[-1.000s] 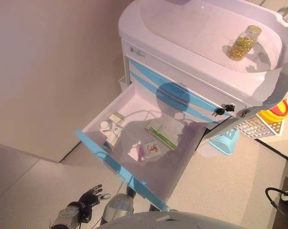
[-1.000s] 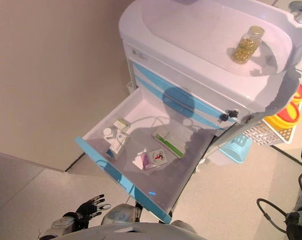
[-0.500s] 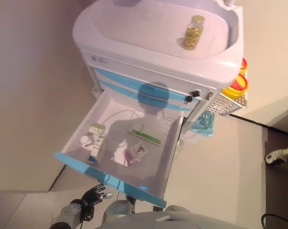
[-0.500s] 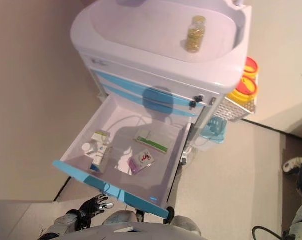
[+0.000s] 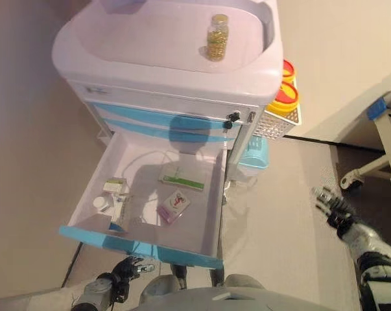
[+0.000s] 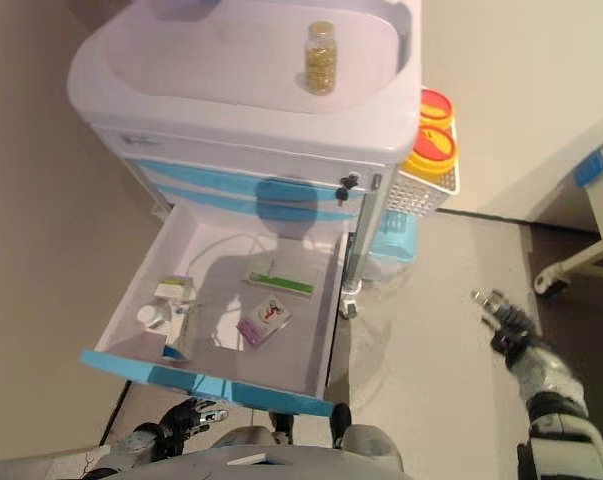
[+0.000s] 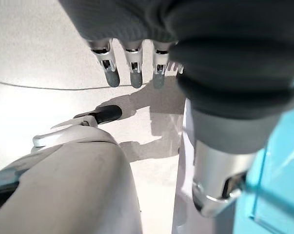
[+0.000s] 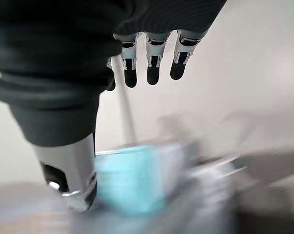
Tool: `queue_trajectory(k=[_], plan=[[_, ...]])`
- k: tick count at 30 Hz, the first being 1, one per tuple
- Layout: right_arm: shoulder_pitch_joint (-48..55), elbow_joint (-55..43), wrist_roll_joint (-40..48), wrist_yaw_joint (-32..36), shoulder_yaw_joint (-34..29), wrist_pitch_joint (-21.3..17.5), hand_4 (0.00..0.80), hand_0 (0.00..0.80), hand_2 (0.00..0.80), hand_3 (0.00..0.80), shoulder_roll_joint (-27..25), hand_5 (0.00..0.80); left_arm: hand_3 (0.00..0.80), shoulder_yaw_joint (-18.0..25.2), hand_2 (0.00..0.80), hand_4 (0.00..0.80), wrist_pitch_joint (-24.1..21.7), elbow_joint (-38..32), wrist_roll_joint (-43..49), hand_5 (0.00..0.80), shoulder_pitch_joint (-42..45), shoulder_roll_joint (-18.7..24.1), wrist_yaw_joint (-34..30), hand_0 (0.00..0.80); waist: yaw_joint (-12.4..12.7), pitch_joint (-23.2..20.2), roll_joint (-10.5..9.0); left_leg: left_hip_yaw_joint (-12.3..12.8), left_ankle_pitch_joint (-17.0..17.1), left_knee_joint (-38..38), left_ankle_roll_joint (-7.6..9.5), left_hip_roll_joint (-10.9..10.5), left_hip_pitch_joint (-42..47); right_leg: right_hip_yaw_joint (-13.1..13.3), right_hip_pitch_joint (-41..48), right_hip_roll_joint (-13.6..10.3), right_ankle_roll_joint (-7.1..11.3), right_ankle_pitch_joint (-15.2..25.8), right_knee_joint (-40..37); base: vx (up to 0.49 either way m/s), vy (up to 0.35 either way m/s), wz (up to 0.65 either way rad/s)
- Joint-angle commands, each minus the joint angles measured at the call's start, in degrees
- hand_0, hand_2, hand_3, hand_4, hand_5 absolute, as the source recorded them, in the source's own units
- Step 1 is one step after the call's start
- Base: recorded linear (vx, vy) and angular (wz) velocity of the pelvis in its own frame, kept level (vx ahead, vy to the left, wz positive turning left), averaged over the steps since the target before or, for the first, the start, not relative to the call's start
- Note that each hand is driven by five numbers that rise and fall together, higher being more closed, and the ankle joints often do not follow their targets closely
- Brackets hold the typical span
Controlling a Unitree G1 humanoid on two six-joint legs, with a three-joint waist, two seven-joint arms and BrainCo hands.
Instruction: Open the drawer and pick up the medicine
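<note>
The white cart [image 5: 150, 71] has its blue-fronted drawer [image 5: 137, 245] pulled out. Inside lie a green-and-white box [image 5: 181, 178], a pink-and-white packet [image 5: 174, 206], a small white bottle [image 5: 101, 203] and small boxes [image 5: 115, 186] at the left. A bottle of yellow capsules [image 5: 216, 37] stands on the cart top. My left hand [image 5: 127, 269] is low, below the drawer front, open and empty; its straight fingers [image 7: 131, 63] show in the left wrist view. My right hand [image 5: 331, 204] is out to the right over the floor, open and empty, and shows in the right wrist view [image 8: 154, 58].
A white basket [image 5: 273, 123] on the cart's right side holds yellow-and-red containers [image 5: 283, 97]. A light blue bin [image 5: 253, 152] hangs below it. Keys [image 5: 233, 118] sit in the cart's lock. A metal frame with blue tape [image 5: 377, 110] stands at the far right.
The camera has swung, so the cart now appears further left. My right hand has come into view at the right. The left hand stays low under the drawer front.
</note>
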Motion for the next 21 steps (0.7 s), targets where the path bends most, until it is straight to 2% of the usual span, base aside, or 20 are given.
queue_trajectory(k=[1, 5, 8, 15, 19, 21], plan=[[0.1, 2.1, -6.4, 2.4, 1.8, -2.8, 0.000, 0.000, 0.000, 0.000, 1.3, 0.000, 0.000, 1.2, 0.000, 0.000, -3.6, 2.4, 0.3, 0.000, -2.1, -2.3, 0.1, 0.000, 0.1, -0.4, -0.25, 0.3, -6.3, 1.1, -0.56, -1.0, 0.9, -0.6, -2.8, -2.5, 4.92, 1.8, 2.4, -0.002, -0.011, -0.07], [4.1, 5.5, -14.0, 6.3, 5.5, -7.0, 0.000, 0.000, 0.000, 0.000, 6.1, 0.000, 0.000, 3.0, 0.000, 0.000, -4.1, 3.2, 1.3, 0.000, -2.2, -2.6, 0.1, 0.000, 0.0, -0.2, -0.26, 0.1, -6.2, 1.4, -0.37, -1.1, 0.6, -0.8, -2.9, -2.5, 4.94, 1.9, 2.3, 0.007, -0.012, -0.06], [6.6, 8.3, -19.0, 6.8, 8.1, -8.7, 0.000, 0.000, 0.000, 0.000, 9.8, 0.000, 0.000, 3.9, 0.000, 0.000, -4.4, 4.0, 1.4, 0.000, -2.2, -3.0, 0.1, 0.000, -0.2, -0.1, -0.18, -0.2, -6.2, 1.6, -0.17, -1.3, 0.6, -0.8, -3.0, -2.3, 4.86, 1.8, 2.6, 0.033, -0.009, -0.05], [9.1, 16.5, -23.0, 5.7, 8.9, -4.4, 0.000, 0.000, 0.000, 0.000, 14.5, 0.000, 0.000, 4.8, 0.000, 0.000, -5.0, 5.0, 1.2, 0.000, -2.6, -3.8, 0.4, 0.000, -0.2, 0.0, 0.38, -1.4, -6.3, 2.3, 0.31, -1.7, 0.4, -0.7, -3.0, -2.0, 4.67, 1.3, 3.5, 0.039, -0.006, -0.01], [9.3, 16.8, -27.5, 4.6, 10.0, -4.0, 0.000, 0.000, 0.000, 0.000, 15.3, 0.000, 0.000, 4.7, 0.000, 0.000, -5.5, 4.4, 2.0, 0.000, -3.1, -3.8, 1.2, 0.000, -0.4, 0.3, 0.73, -1.6, -6.4, 3.0, 0.53, -1.8, 0.1, -0.5, -3.2, -1.9, 4.54, 1.0, 4.2, 0.019, 0.003, -0.01], [8.6, 16.1, -28.1, 4.1, 11.4, -4.0, 0.000, 0.000, 0.000, 0.000, 15.0, 0.000, 0.000, 3.5, 0.000, 0.000, -6.2, 3.2, 5.7, 0.000, -4.3, -2.9, 3.1, 0.000, -0.5, 1.0, 1.04, -1.8, -6.4, 3.2, 0.61, -1.8, -0.2, -0.4, -3.6, -1.8, 4.48, 0.8, 4.7, 0.000, 0.000, 0.00]])
